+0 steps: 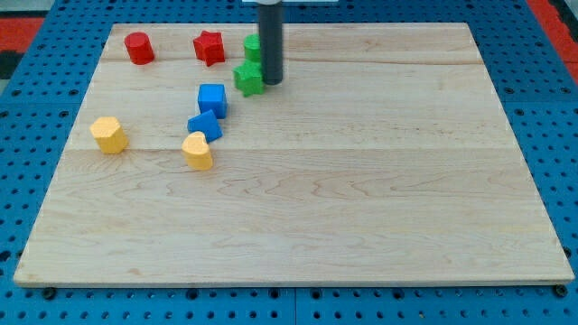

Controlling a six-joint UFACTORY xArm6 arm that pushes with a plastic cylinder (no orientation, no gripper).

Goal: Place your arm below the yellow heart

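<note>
My tip [271,81] beside green star [248,78], well above yellow heart [197,151]; move not done; no pincer fitted, state untellable

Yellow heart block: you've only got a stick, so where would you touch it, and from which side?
I can't grip, only push. The yellow heart has bare board at the view's bottom, while a blue block sits close at its upper right. So I'd bring my tip, now beside the green star, around to its lower edge.
</note>
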